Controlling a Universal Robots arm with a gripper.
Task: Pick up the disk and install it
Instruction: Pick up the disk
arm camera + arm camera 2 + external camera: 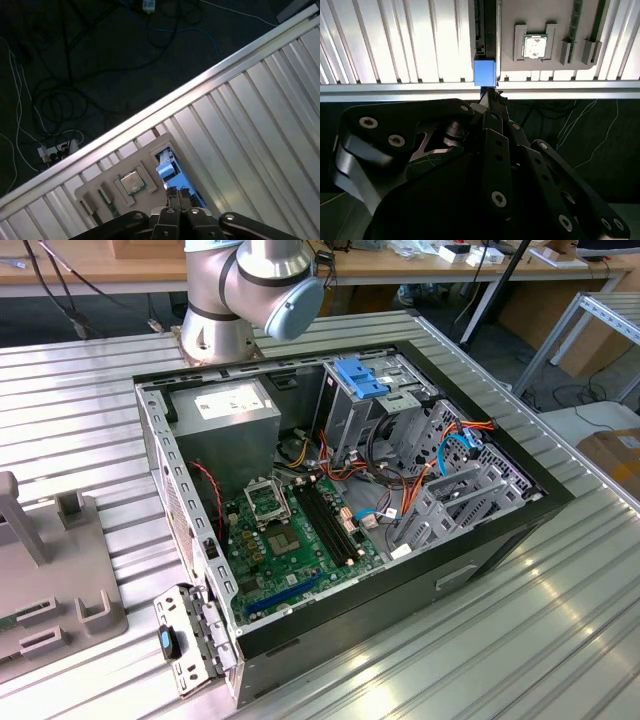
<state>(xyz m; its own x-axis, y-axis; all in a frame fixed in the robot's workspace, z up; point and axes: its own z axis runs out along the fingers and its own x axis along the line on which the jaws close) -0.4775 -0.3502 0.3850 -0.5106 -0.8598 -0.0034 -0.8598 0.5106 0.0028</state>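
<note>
Ribbed aluminium tabletop (90,390) carries an open computer case (480,570) in the exterior view, with a grey fixture tray (50,585) at the exterior view's left.

In the second wrist view the gripper (492,97) hangs by the table's edge rail (395,90). The disk (484,72) stands on edge in the tray just ahead of it, its long axis running straight away from the tip, with a processor chip (535,46) beside it. The jaws are closed on nothing.

In the first wrist view the disk (167,167) has bare table on the side away from the chip and open floor beyond the rail.
</note>
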